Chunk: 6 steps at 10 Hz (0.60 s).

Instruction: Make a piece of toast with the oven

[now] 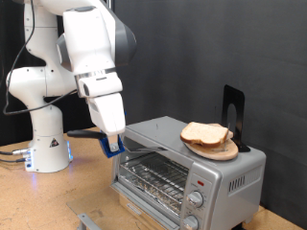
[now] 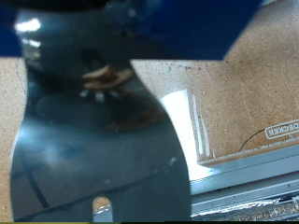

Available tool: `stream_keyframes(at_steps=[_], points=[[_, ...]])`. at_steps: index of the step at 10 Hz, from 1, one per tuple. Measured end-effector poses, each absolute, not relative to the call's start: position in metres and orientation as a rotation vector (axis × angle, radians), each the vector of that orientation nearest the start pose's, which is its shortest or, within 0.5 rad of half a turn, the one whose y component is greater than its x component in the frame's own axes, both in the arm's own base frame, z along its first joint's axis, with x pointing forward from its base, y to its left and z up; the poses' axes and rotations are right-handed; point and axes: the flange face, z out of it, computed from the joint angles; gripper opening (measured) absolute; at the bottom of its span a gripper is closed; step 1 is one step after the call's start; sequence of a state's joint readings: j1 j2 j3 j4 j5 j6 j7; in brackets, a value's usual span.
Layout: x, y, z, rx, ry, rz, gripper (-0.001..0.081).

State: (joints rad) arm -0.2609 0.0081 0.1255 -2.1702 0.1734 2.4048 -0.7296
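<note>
Silver oven (image 1: pixel 188 169) on the bench (image 1: pixel 58 196), glass door folded down open in front of the wire rack; two bread slices, the piece of toast (image 1: pixel 204 134) among them, stacked on a round wooden plate (image 1: pixel 219 149) atop the oven roof; pincer (image 1: pixel 113 145) with blue fingertips at the oven's upper corner on the exterior view's left; spread or pressed together: cannot tell; wrist view filled by shiny metal.

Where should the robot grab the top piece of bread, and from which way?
Probably by its two opposite crust edges, coming straight down from above. The top slice of bread lies flat on the wooden plate on top of the oven, so its sides look easiest to reach. A black stand behind blocks that side. The gripper sits at the oven's upper left corner, by the top of the door opening.
</note>
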Motion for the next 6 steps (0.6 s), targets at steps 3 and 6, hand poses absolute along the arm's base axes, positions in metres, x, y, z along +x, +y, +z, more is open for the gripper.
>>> stream_keyframes(at_steps=[3,6], points=[[0.56,-0.065,0.408,-2.998,-0.767,-0.391,0.04],[0.562,-0.048,0.407,-2.992,-0.79,-0.382,0.04]])
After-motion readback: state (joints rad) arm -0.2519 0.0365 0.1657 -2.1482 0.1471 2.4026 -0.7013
